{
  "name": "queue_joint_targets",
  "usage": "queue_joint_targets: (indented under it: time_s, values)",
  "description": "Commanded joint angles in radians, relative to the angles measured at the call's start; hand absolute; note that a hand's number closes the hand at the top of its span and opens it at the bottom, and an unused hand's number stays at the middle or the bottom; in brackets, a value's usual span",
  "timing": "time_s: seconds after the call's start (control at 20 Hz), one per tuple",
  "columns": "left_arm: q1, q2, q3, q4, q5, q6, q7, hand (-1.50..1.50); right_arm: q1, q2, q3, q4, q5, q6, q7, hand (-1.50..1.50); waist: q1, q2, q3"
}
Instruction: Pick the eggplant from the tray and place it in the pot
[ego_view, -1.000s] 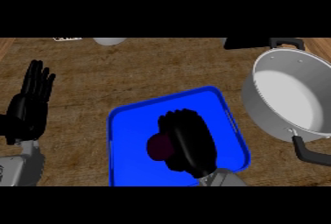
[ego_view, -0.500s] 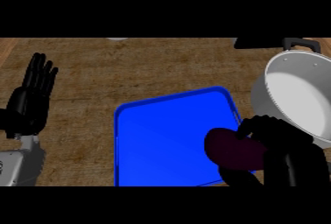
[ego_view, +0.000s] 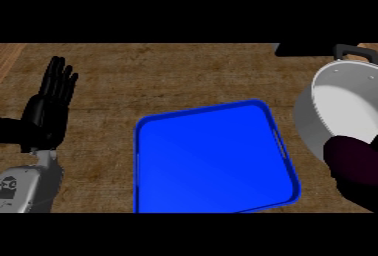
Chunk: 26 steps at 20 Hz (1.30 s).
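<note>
The dark purple eggplant (ego_view: 353, 157) hangs at the view's right edge, off the tray and just in front of the pot's near rim. My right hand (ego_view: 363, 196) shows only as a dark sliver under and behind it, curled round it; the rest is cut off by the edge. The blue tray (ego_view: 210, 160) lies in the middle of the counter with nothing on it. To its right stands the silver pot (ego_view: 314, 95) with a black handle (ego_view: 353, 51), its white inside showing. At the left my left hand (ego_view: 46, 112) rests open, fingers up.
The counter (ego_view: 177, 75) is brown and wood-grained. A dark object (ego_view: 295, 48) sits at the back right beside the pot's handle. My left forearm (ego_view: 26, 185) lies at the lower left corner.
My right hand has lifted the eggplant off the tray and carried it right, toward the pot. The whole view has shifted as well. The left hand keeps its pose.
</note>
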Motion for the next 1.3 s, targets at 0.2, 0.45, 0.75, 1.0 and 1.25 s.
queue_joint_targets:
  time_s: [0.2,0.45,0.75,1.0,1.25]
  values:
    - [-0.003,0.015,0.020,0.013,0.013,-0.044,-0.003,0.00,-0.049,-0.117,-0.375,0.351,-0.329,-0.083,-0.328,1.50,0.010,0.003,0.000]
    - [-0.021,-0.009,0.007,0.012,-0.022,-0.019,-0.005,0.00,-0.177,-0.196,-0.392,0.627,-0.333,-0.085,-0.468,1.50,0.020,0.004,0.000]
    - [-0.023,-0.040,0.002,0.026,-0.040,-0.018,-0.007,0.00,-0.253,-0.191,-0.390,0.888,-0.287,-0.188,-0.598,1.50,0.020,0.003,-0.001]
    - [-0.016,-0.046,-0.002,0.027,-0.044,-0.022,-0.012,0.00,-0.300,-0.209,-0.352,1.076,-0.261,-0.142,-0.613,1.50,0.023,0.004,-0.001]
    - [-0.059,-0.012,0.022,-0.015,-0.018,-0.030,0.068,0.00,-0.340,-0.184,-0.373,1.262,-0.364,-0.054,-0.689,-1.50,0.027,0.003,0.000]
